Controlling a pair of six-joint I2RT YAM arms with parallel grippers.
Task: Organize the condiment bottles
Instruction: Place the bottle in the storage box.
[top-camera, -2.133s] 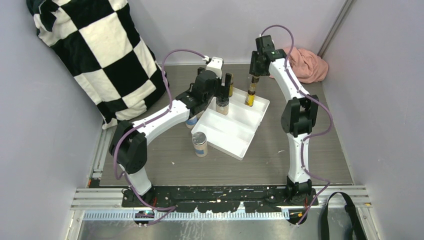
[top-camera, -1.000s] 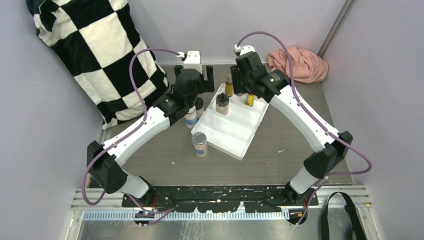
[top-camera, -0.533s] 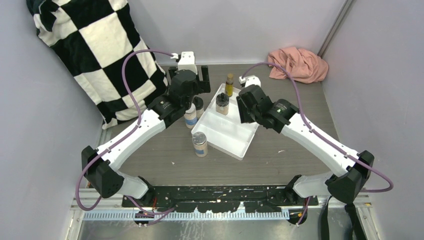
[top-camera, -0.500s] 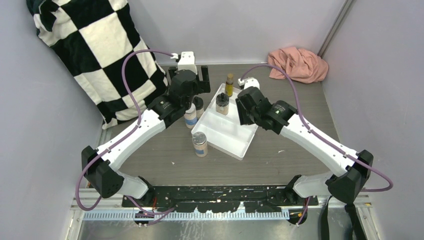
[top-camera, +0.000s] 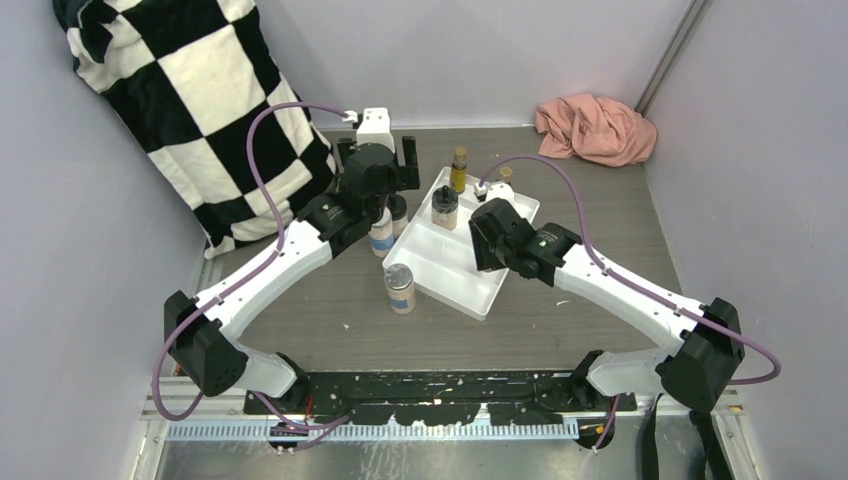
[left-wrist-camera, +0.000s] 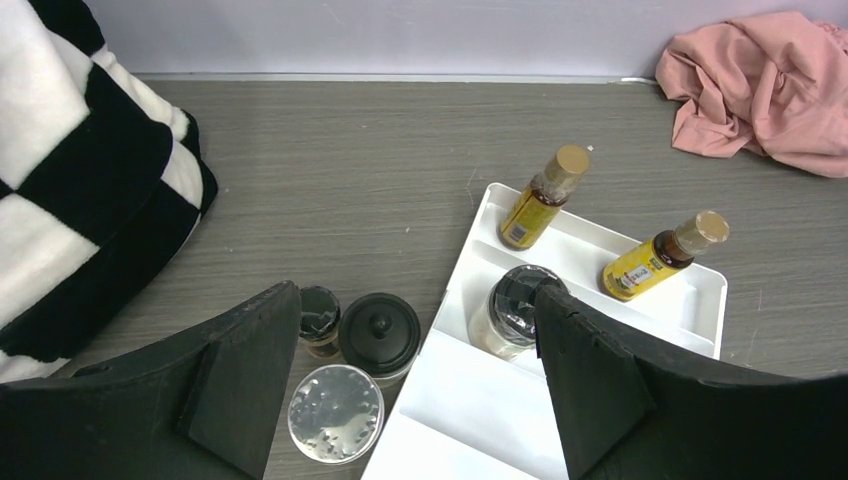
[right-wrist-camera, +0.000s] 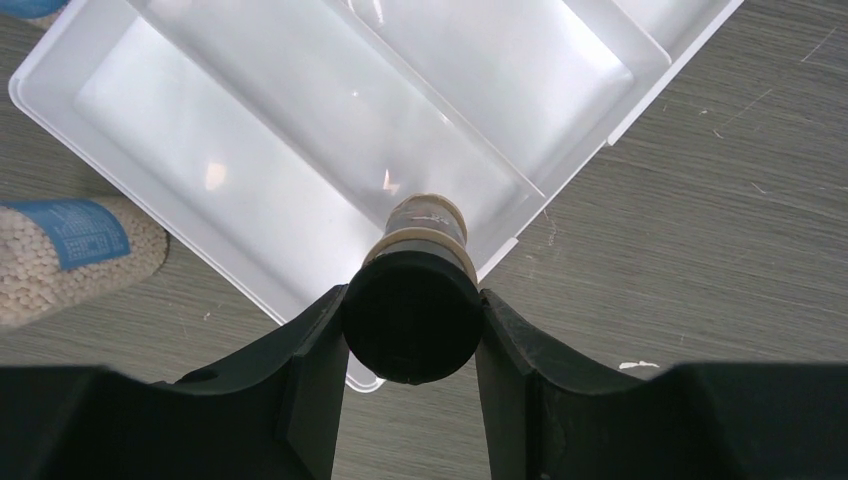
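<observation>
My right gripper (top-camera: 482, 245) (right-wrist-camera: 410, 312) is shut on a small black-capped bottle (right-wrist-camera: 412, 300) and holds it above the near right edge of the white tray (top-camera: 470, 275) (right-wrist-camera: 300, 130). Two slim yellow bottles (left-wrist-camera: 545, 195) (left-wrist-camera: 665, 255) and a black-lidded jar (left-wrist-camera: 515, 310) stand at the tray's far end. My left gripper (top-camera: 378, 165) (left-wrist-camera: 417, 330) is open, high above a small dark bottle (left-wrist-camera: 320, 315), a black-lidded jar (left-wrist-camera: 380, 330) and a silver-lidded jar (left-wrist-camera: 335, 410) just left of the tray. Another blue-labelled jar (top-camera: 400, 288) (right-wrist-camera: 70, 255) stands by the tray's near left side.
A black-and-white checked blanket (top-camera: 190, 100) (left-wrist-camera: 70, 200) fills the far left corner. A pink cloth (top-camera: 595, 128) (left-wrist-camera: 770, 90) lies at the far right. Grey walls close in the table on three sides.
My right gripper has moved from the tray's far end toward its near right edge, uncovering the second yellow bottle. My left gripper has risen and moved to the left.
</observation>
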